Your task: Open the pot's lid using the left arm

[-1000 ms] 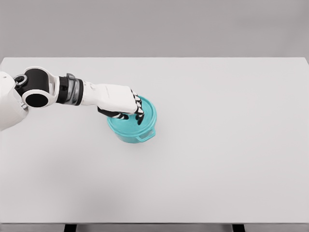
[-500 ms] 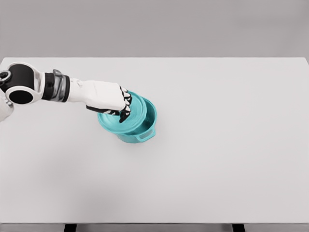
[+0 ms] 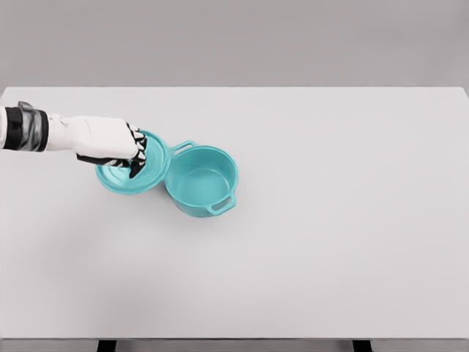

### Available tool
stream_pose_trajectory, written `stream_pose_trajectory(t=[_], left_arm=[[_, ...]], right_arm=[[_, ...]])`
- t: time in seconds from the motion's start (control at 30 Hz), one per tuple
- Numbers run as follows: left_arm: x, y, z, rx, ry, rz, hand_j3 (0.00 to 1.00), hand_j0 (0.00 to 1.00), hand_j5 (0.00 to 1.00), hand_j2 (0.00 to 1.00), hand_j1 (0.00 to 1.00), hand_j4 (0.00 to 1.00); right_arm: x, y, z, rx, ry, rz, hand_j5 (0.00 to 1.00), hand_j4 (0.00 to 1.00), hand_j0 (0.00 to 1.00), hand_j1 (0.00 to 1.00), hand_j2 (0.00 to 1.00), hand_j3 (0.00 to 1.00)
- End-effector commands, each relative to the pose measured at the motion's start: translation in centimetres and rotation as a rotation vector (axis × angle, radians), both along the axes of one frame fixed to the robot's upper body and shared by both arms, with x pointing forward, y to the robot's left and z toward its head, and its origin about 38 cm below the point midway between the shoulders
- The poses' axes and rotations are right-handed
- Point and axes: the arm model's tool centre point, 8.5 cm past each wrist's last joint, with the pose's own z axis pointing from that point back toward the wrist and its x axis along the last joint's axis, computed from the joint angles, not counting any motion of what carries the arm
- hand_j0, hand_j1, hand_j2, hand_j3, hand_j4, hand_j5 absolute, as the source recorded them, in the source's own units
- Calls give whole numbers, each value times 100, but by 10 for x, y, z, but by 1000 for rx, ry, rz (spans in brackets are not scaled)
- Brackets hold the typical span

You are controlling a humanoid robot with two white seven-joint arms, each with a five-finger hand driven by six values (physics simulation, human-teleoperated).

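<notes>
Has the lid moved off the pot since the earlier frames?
Yes. The lid, held by the left hand, has shifted left, clear of the pot, whose place on the table is unchanged.

We see 1 wide white table (image 3: 352,242) under a plain grey wall (image 3: 293,37), with dark legs at its near edge.

The table (image 3: 330,257) gives wide free room: its whole right half, the front strip and the far edge are bare, so a hand can pass there without meeting anything. The obstacles all stand in the left middle part. The pot (image 3: 201,182) stands open, with one handle to the front and one to the back. Just beside it on the left, the lid (image 3: 150,165) and the left hand (image 3: 110,143) holding it block the way.
</notes>
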Motion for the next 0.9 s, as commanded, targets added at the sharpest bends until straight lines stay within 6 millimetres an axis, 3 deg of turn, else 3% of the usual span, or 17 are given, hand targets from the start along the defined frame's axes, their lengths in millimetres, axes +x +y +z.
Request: stream_pose_trajectory(t=[0.0,0.2,0.33,0.4,0.47,0.8,0.87], left_arm=[[1,15,1,30,-13,32,35,35,35,35,35,35],[-1,33,0,52,-9,70,35,35,35,35,35,35],[-4,34,-8,61,5,71,38,38,38,38,38,38],[-4,37,-9,61,9,78,60,60,60,60,60,60],[0,42,-9,52,8,102,100,100,100,100,100,100],[0,41,-9,45,8,102,100,100,100,100,100,100],[4,30,-2,11,-8,85,100,100,100,100,100,100]], right_arm=[[0,0,0,0,0,0,100,100,100,100,100,100],[0,0,0,0,0,0,100,100,100,100,100,100],[0,0,0,0,0,0,100,100,100,100,100,100],[0,0,0,0,0,0,100,100,100,100,100,100],[0,0,0,0,0,0,100,100,100,100,100,100],[0,0,0,1,-1,0,100,100,100,100,100,100],[0,0,0,0,0,0,100,100,100,100,100,100]])
